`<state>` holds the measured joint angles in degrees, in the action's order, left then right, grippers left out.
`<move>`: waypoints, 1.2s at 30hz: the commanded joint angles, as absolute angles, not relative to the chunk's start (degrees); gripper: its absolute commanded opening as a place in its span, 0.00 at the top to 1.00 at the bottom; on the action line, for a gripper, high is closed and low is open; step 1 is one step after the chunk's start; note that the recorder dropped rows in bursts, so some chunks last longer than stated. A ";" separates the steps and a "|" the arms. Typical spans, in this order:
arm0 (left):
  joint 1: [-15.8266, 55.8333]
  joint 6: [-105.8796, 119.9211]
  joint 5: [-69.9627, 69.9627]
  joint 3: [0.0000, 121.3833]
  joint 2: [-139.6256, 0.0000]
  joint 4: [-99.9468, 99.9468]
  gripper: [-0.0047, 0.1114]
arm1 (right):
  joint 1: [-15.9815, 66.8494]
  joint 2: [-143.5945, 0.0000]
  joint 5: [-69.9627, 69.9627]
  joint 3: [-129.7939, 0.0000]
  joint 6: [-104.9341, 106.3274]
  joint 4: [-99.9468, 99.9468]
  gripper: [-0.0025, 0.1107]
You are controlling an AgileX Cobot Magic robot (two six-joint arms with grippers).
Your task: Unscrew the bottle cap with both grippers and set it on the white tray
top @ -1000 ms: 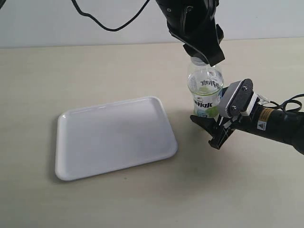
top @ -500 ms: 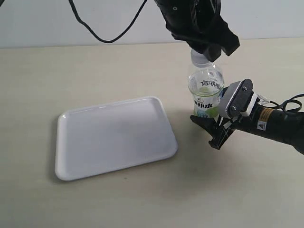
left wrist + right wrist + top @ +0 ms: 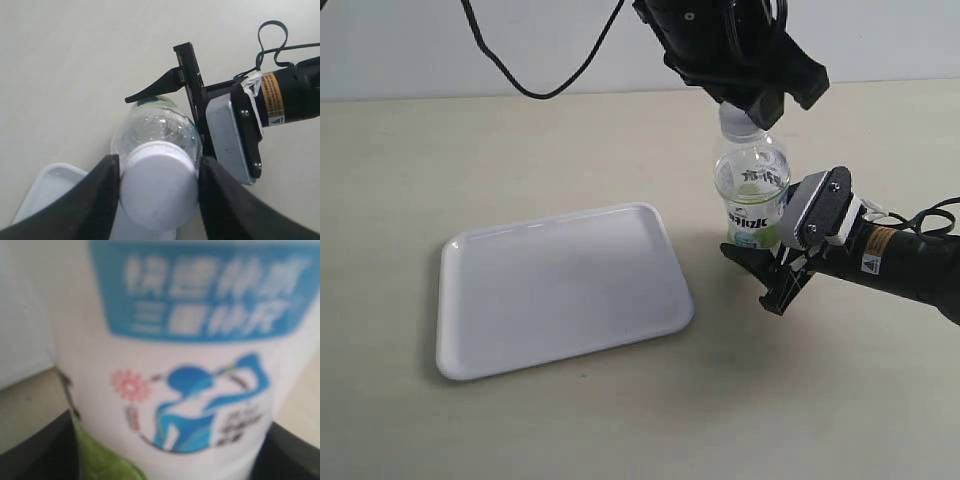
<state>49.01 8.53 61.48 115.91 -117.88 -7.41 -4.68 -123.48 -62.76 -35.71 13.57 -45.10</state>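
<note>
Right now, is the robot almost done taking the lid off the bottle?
Not yet. Done: the right fingers hold the small clear plastic bottle upright. In hand: the left fingers pinch its round white plastic cap, still on. Left: twisting it off onto the empty flat white tray.

Blurred close-up of the bottle (image 3: 185, 365) label in the right wrist view, lettering unreadable, top and base cut off; white tray (image 3: 45, 195) cropped at the left wrist view's edge

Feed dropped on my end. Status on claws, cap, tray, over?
Left claw clamped on the bottle cap, cap on the neck. Right claw holding the bottle upright by its label. White tray bare, nothing blocking the way.
</note>
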 commanded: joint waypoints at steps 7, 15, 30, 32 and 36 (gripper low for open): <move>49.16 14.24 63.77 116.36 -117.18 -8.12 0.46 | -4.71 -123.07 -62.36 -35.79 13.30 -44.25 0.98; 49.16 19.10 65.76 120.48 -116.53 -8.12 0.46 | -4.71 -123.07 -61.51 -35.79 13.30 -44.12 0.98; 49.16 62.83 68.20 122.77 -116.79 -8.12 0.46 | -4.71 -123.07 -61.11 -35.79 13.30 -44.12 0.98; 49.16 62.82 67.21 122.77 -117.05 -8.12 0.46 | -4.71 -123.07 -61.11 -35.79 13.30 -44.12 0.98; 49.16 62.94 67.57 122.77 -118.22 -7.72 0.46 | -4.71 -123.07 -60.88 -35.79 13.30 -44.12 0.98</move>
